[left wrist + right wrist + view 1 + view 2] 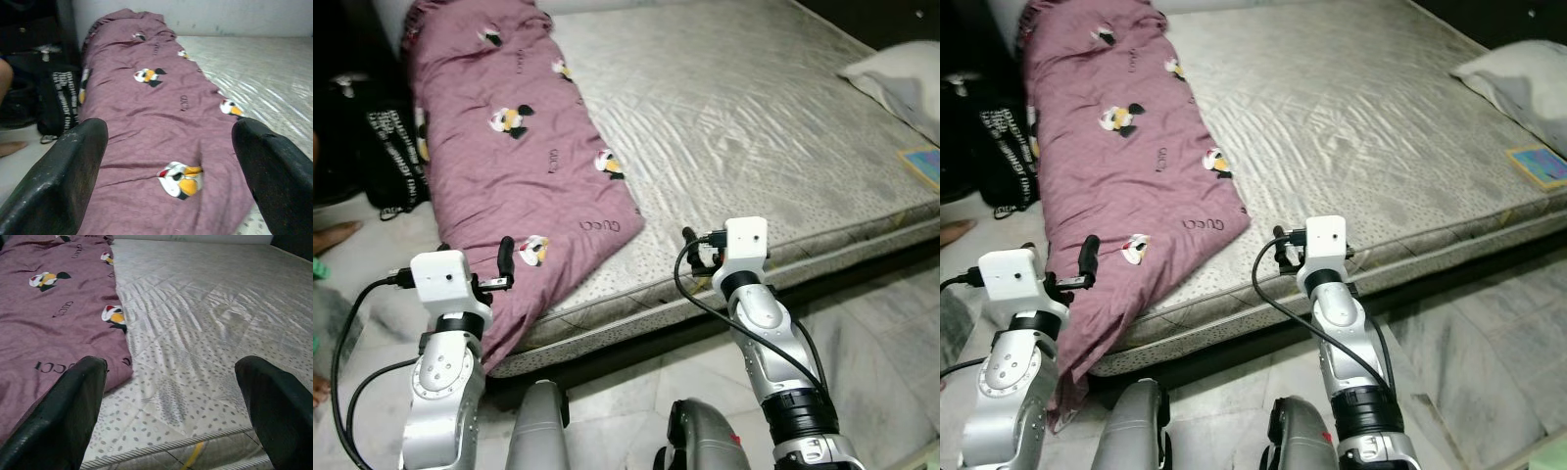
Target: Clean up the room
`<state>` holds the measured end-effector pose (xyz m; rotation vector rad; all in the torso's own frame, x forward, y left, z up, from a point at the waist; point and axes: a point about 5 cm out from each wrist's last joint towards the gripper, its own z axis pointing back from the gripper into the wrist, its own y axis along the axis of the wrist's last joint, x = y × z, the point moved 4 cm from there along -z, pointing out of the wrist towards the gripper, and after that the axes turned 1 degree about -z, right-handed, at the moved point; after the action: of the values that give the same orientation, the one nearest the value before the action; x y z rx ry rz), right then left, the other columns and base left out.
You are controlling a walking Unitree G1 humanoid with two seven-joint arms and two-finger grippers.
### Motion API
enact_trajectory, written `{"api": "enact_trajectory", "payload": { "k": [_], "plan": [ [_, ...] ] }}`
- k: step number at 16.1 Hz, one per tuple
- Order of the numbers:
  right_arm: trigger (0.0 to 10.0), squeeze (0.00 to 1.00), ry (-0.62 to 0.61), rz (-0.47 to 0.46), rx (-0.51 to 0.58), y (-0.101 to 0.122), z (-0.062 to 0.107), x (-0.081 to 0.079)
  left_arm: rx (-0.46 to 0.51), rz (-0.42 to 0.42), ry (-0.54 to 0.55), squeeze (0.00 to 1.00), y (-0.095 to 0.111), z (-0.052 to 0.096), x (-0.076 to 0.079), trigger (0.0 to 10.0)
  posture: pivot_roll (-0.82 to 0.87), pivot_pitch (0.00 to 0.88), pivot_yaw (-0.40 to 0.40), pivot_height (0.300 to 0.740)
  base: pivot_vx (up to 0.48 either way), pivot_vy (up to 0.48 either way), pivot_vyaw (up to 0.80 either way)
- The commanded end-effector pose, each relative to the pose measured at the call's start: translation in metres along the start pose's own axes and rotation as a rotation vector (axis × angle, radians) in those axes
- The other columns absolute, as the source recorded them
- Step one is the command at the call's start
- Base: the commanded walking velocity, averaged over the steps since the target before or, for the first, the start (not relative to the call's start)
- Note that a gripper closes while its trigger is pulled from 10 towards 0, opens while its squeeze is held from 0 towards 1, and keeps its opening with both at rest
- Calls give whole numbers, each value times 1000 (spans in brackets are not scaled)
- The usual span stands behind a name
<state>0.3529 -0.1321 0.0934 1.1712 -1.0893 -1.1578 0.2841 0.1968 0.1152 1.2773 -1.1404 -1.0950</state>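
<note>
A mauve blanket (514, 157) printed with cartoon ducks lies along the left side of a bare grey quilted mattress (744, 108). Its near end hangs over the mattress's front edge. My left gripper (475, 259) is held up just in front of that hanging end, open, with nothing between its fingers (58, 176). My right gripper (705, 245) is raised at the mattress's front edge, to the right of the blanket's corner (117, 367). It is open and empty too, fingers (274, 401) spread wide over the mattress.
A white pillow (901, 78) lies at the mattress's far right, with a colourful flat book (922, 162) near it. A black bag (391, 147) stands on the floor to the left, beside a person's bare foot (335, 235). Marble floor (891, 323) runs along the front.
</note>
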Motion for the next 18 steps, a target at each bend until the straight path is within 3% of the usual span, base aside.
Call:
{"api": "enact_trajectory", "payload": {
  "k": [1, 8, 12, 15, 18],
  "plan": [
    [10000, 0, -1, -3, 2, 2, 0, 0, 11, 0, -14, 0, 3, 0, 1, 10000, 11, 120, -21, 642, 304, 0, 0],
    [10000, 0, -2, 1, 6, 2, 0, 1, 14, 5, -23, 0, 3, 0, 3, 10000, 12, 117, -20, 642, 316, 0, 0],
    [10000, 0, 1, 2, 3, 2, 1, 1, -1, -4, 5, 0, 1, 0, 1, 10000, 16, 115, -22, 642, 0, 0, 0],
    [10000, 0, -9, 10, 15, 4, 7, 9, -56, 19, 81, 0, -10, -3, -17, 10000, -8, 124, -21, 617, 0, 0, 0],
    [10000, 0, -31, 33, 3, 3, 13, 23, -55, 15, 107, 0, -9, -11, -25, 10000, -19, 129, -32, 587, 0, 0, 0]
  ]
}}
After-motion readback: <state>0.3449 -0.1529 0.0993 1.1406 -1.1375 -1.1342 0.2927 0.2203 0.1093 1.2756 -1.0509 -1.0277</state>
